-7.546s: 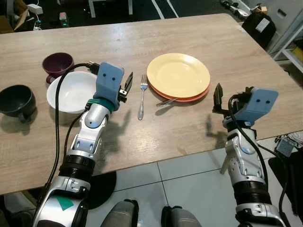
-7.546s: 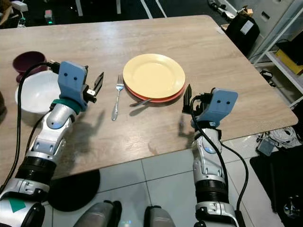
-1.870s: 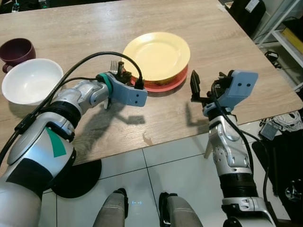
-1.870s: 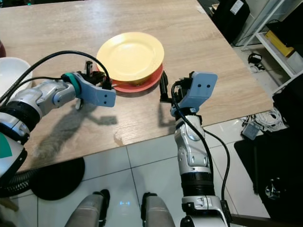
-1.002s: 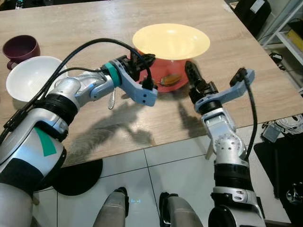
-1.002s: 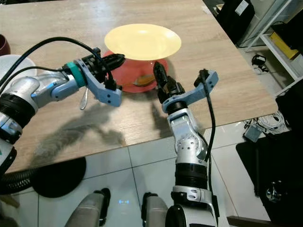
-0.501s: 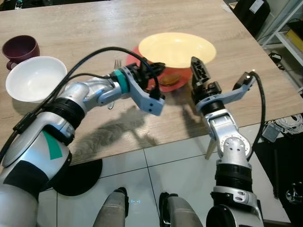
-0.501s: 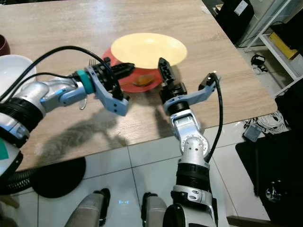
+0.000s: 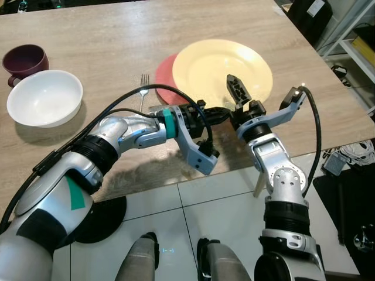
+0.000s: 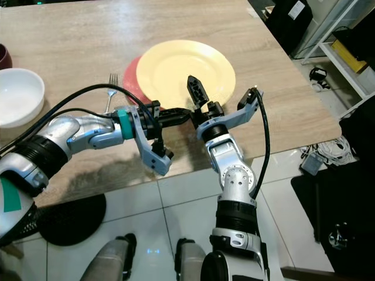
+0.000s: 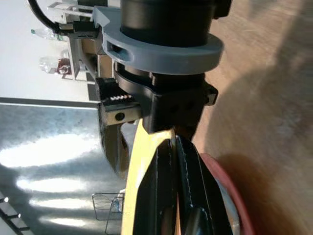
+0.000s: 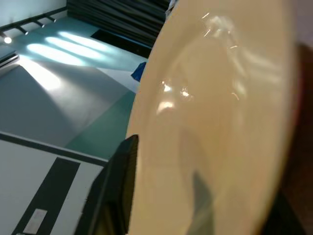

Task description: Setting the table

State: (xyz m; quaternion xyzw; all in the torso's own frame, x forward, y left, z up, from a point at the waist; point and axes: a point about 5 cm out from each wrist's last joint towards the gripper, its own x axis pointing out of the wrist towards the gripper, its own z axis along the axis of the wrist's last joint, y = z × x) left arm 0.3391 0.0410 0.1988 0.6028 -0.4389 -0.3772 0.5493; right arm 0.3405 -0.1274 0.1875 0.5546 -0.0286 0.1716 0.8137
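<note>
From my head, the yellow plate [image 9: 222, 70] is held at upper centre of the frame above the tabletop [image 9: 105, 35], overlapping a red plate [image 9: 165, 73]. My right gripper [image 9: 237, 99] has its jaws clamped on the yellow plate's near rim. My left gripper [image 9: 218, 113] reaches in beside it. The left wrist view shows those jaws together at the yellow plate's edge. My right wrist view shows the plate's glossy face.

- A glossy yellow plate [image 12: 215, 122] fills most of the frame, catching light.
- One black finger [image 12: 115, 196] of the right tool lies against its rim.
- A red edge [image 12: 304, 147] shows beside it.
</note>
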